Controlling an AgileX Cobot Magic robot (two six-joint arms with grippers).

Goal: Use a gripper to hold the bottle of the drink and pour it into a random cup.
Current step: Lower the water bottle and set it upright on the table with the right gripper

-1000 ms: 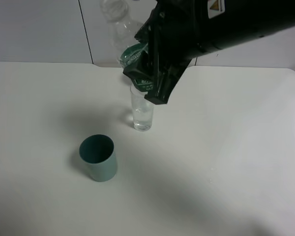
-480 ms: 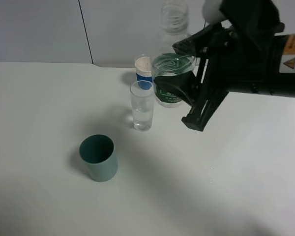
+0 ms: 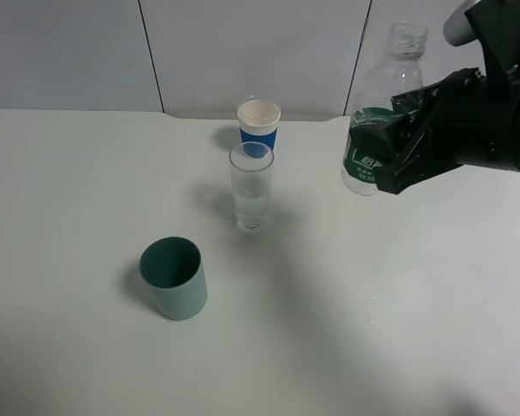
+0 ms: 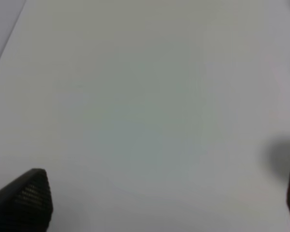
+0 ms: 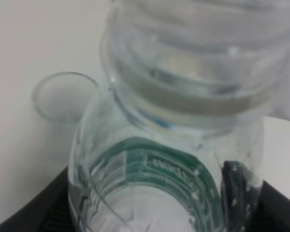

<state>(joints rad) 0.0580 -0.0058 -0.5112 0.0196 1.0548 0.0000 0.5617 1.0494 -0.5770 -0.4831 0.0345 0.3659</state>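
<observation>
Right of the cup (image 3: 251, 186), I have the right gripper (image 3: 397, 158), jaws pinching the bottle (image 3: 383, 82) at its label: light, thin-walled, easily crushed, I reckon

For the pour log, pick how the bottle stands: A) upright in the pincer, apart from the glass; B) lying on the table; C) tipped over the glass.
A: the bottle is neck-up, gripped by the right pincer, off to one side of the glass.

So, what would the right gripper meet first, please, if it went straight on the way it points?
Likely the tall glass, beyond the bottle that the right gripper holds; depth is unclear.
</observation>
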